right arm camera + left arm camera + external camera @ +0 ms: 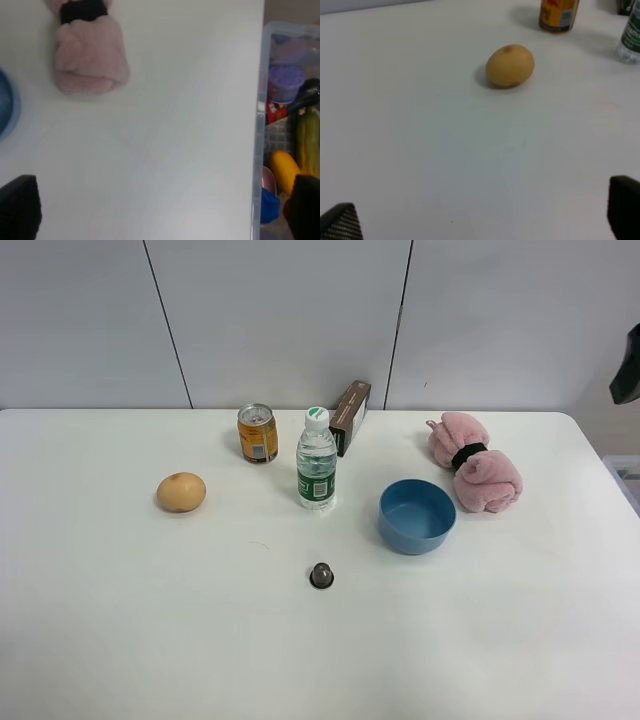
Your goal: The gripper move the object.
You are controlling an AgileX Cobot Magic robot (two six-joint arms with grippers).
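Observation:
The pink rolled towel with a black band round its middle lies on the white table at the back right, just right of the blue bowl. In the right wrist view one end of the towel shows well ahead of my right gripper, which is open and empty, its fingertips wide apart. A dark part of the right arm shows at the right edge of the high view. My left gripper is open and empty, over bare table short of the tan fruit.
A tan round fruit lies at the left. An orange can, a water bottle and a brown box stand at the back middle. A small dark capsule sits in front. A clear bin of items stands past the table's right edge.

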